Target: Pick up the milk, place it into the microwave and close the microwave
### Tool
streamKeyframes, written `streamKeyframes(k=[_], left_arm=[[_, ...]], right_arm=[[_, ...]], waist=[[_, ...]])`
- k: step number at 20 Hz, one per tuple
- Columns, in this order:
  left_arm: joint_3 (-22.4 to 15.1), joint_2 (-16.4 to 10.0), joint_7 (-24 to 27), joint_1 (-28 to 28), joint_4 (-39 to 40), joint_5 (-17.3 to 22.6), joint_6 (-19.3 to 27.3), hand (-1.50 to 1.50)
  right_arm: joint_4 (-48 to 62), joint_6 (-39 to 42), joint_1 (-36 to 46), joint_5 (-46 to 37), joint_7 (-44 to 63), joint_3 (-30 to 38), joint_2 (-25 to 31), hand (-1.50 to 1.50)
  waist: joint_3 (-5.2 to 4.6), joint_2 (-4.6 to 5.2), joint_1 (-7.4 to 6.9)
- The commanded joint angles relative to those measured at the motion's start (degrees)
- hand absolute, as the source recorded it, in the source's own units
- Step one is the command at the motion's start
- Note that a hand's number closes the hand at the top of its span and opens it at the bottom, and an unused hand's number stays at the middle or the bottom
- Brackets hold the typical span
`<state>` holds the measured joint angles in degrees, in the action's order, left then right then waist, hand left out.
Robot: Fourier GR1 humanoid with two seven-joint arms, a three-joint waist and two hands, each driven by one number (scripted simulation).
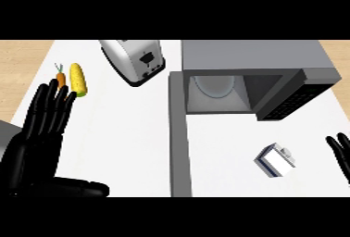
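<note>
The milk carton (275, 160) sits on the white table (116, 139), turned at an angle, in front of the microwave (253, 55) and below its dark control panel (295, 99). It is apart from both hands.

The microwave stands at the far right of the table with its door (180, 148) swung fully open. The door reaches toward the near edge as a long grey bar, left of the milk. Inside the cavity a round glass turntable (217, 85) shows.

The right hand (340, 150) comes in at the view's right edge, near the carton but not touching it. Only its fingers show; they are straight and hold nothing.

The left hand (34, 148) rests at the left with its fingers straight and pointing up, its thumb out to the side, holding nothing. Just past its fingertips lie a carrot (60, 78) and a yellow corn cob (78, 79). A silver toaster (133, 60) stands at the far side, between the corn and the microwave.
</note>
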<state>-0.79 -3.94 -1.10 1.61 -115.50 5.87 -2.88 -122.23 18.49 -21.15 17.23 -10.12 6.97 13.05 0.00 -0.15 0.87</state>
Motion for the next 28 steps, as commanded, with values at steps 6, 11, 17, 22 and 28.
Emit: streamKeyframes(k=[6,11,17,22,28], left_arm=[[-12.36,3.87,5.14,9.27,-1.88,-3.65,5.32,-1.5],[-15.76,3.91,8.65,12.55,-1.12,-6.46,6.6,-1.5],[-22.37,3.93,9.25,12.39,-1.02,-9.23,13.34,-1.5],[-25.87,3.93,12.18,13.59,1.45,-10.93,15.75,-1.5],[-26.6,3.15,12.25,16.43,0.99,-8.2,13.06,-1.5]], right_arm=[[4.6,11.69,-12.54,-1.18,-11.11,4.87,-1.64,-1.5],[11.28,16.19,-17.18,-8.78,-21.17,5.65,-4.59,-1.5],[15.69,14.72,-12.13,-12.08,-23.04,8.13,-4.85,-1.5],[25.57,11.41,-6.71,-16.94,-28.24,7.55,-6.51,-1.5],[39.93,6.48,3.58,-21.26,-32.74,7.25,-5.02,-1.5]], waist=[[0.01,0.0,-0.51],[0.02,-0.03,-0.52],[0.0,0.06,-0.71],[0.01,0.08,-0.8],[0.02,0.11,-1.11]])
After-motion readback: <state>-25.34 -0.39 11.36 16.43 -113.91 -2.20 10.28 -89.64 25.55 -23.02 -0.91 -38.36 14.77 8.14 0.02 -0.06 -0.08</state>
